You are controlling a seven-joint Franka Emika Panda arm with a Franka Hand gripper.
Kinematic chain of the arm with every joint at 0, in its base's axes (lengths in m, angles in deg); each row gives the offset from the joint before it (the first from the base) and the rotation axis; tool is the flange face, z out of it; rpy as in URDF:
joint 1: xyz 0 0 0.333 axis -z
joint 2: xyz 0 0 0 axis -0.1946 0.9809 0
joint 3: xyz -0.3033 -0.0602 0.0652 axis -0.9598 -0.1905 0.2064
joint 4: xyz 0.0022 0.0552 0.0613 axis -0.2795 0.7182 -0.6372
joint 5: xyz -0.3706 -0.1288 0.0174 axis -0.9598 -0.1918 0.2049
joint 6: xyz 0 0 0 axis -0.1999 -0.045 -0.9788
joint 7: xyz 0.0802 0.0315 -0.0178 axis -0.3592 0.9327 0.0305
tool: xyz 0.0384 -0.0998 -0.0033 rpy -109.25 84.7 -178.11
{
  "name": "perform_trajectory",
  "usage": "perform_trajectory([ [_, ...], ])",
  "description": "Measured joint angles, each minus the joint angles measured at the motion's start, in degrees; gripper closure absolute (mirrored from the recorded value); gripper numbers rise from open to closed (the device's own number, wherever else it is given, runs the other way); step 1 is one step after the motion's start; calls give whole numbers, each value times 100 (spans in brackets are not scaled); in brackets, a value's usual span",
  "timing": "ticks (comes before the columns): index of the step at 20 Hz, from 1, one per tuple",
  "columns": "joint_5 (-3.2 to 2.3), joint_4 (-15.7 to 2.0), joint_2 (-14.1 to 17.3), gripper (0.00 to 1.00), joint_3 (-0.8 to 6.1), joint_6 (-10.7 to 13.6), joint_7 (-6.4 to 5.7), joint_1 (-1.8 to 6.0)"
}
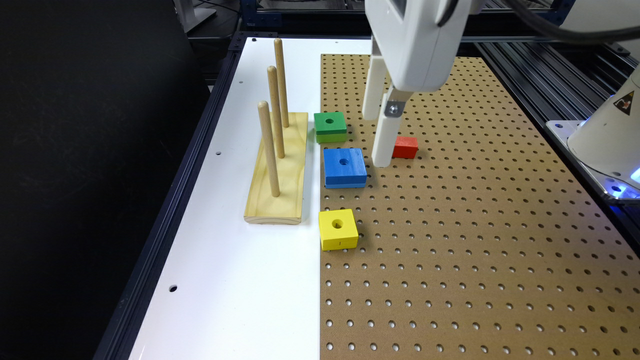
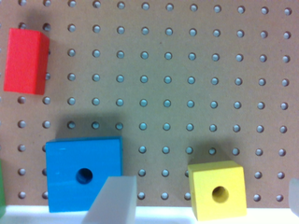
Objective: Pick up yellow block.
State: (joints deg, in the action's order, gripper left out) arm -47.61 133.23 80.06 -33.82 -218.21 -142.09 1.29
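Two white fingers hung from the gripper [image 1: 381, 135] over the brown pegboard [image 1: 475, 225], spread wide apart and holding nothing; in the wrist view one finger [image 2: 114, 200] showed blurred in front of the blue block [image 2: 84, 172] and the other was only a pale sliver at the far edge of the picture, with the yellow block [image 2: 218, 189] lying in the span between them. In the exterior view, the gripper hovered above the board with the blue block [image 1: 344, 167] just to its left and a small red block [image 1: 405, 147] just to its right, partly behind the nearer finger, and whether the fingertips touched the board could not be told. The yellow block [image 1: 338, 229] lay flat at the pegboard's left edge, nearer the camera than the blue block and well apart from the fingers, untouched. It was a bright yellow square piece with a round hole through its centre, smaller than the blue one. A green block [image 1: 330, 127] sat beyond the blue one in the same line. On the white surface [image 1: 240, 280] to the exterior view's left stood a pale wooden base [image 1: 280, 175] with three upright pegs.
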Motion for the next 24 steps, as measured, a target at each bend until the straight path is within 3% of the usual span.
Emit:
perform_trajectory([
  [10, 0, -64, 155, 0, 38, -15, -6, -3],
  [16, 0, -67, 617, 0, 61, -455, -8, -3],
  [24, 0, -92, 638, 0, 82, -479, -19, -3],
])
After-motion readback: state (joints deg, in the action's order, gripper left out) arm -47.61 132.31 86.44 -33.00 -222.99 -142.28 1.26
